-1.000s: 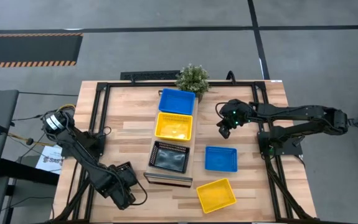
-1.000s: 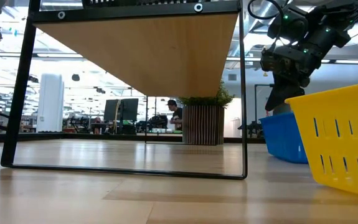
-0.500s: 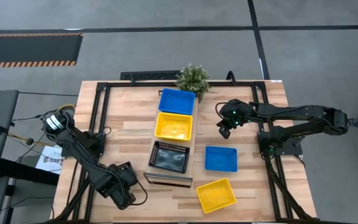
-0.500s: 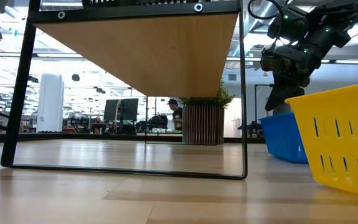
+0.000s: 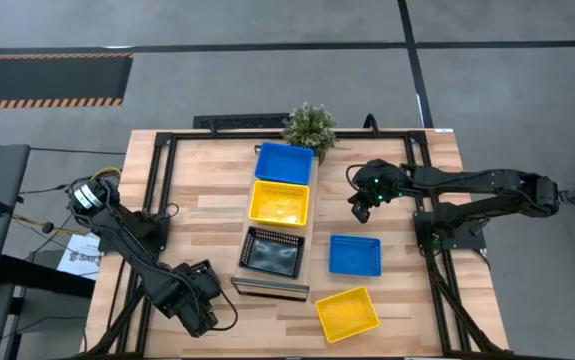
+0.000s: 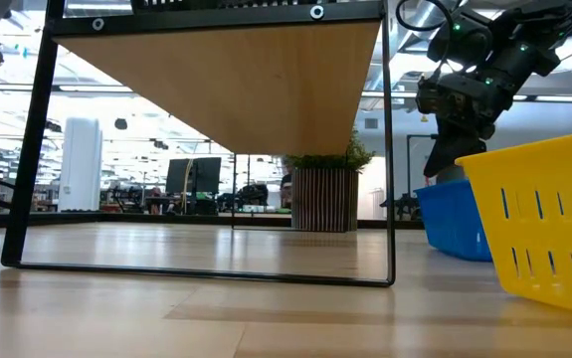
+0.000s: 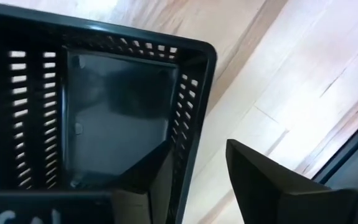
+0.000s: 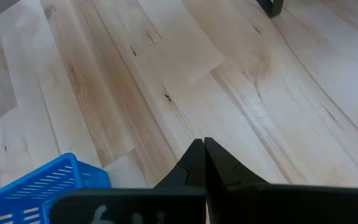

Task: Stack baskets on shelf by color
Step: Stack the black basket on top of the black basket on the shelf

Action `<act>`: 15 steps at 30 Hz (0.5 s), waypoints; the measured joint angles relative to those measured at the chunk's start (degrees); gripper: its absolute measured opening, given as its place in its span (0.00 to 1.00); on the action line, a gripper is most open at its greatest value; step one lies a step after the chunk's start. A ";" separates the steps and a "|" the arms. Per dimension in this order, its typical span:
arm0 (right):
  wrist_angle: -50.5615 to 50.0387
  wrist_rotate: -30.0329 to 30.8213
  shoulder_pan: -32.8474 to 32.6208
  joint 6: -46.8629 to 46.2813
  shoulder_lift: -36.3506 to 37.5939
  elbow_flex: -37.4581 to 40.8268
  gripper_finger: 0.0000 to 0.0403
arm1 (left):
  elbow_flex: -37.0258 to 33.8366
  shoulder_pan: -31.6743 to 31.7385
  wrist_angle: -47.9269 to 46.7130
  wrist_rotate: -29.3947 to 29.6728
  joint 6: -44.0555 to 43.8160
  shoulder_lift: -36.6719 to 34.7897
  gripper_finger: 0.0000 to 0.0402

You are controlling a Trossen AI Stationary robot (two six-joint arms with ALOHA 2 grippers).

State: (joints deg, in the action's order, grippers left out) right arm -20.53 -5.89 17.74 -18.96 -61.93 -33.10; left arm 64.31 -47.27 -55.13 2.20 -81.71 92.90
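The shelf [image 5: 270,286] runs near to far at mid table. On it sit a blue basket [image 5: 285,163] at the far end, a yellow basket [image 5: 279,203] in the middle and a black basket [image 5: 274,251] at the near end. A second blue basket [image 5: 354,255] and a second yellow basket [image 5: 347,313] rest flat on the table to the shelf's right. My left gripper [image 5: 205,303] is at the near left, open, astride the wall of another black basket [image 7: 104,118]. My right gripper [image 8: 202,149] is shut and empty above bare wood, beyond the loose blue basket. My left gripper has one finger [image 7: 150,183] inside the black basket and the other finger [image 7: 259,186] outside, astride a side wall near a corner [image 7: 188,155]. The gap is wider than the wall. I cannot tell whether the inner finger touches it.
A potted plant [image 5: 309,125] stands at the table's far edge behind the shelf. Dark frame rails [image 5: 157,200] run along the table's left and right sides. Bare wood lies between the shelf and the left rail. In the low view, the loose yellow basket [image 6: 544,229] stands close.
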 joint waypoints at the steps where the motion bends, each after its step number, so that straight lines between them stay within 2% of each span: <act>1: 0.00 0.00 0.00 0.02 0.00 0.00 0.02 | 0.00 0.00 0.16 0.00 0.55 0.00 0.34; 5: 0.00 0.07 0.02 0.21 0.00 0.00 0.02 | -0.73 0.00 1.10 -0.17 1.60 -0.08 0.31; 9: -0.01 0.11 0.00 0.88 0.00 0.00 0.02 | -2.90 0.00 3.58 -2.90 1.53 -0.07 0.28; 15: -0.04 0.18 0.01 1.04 0.01 0.00 0.02 | -3.04 0.28 3.71 -2.95 1.57 -0.12 0.25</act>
State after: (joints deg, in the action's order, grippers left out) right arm -20.58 -5.71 17.75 -17.92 -61.92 -33.10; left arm 61.28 -46.98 -51.42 -0.75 -80.14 92.78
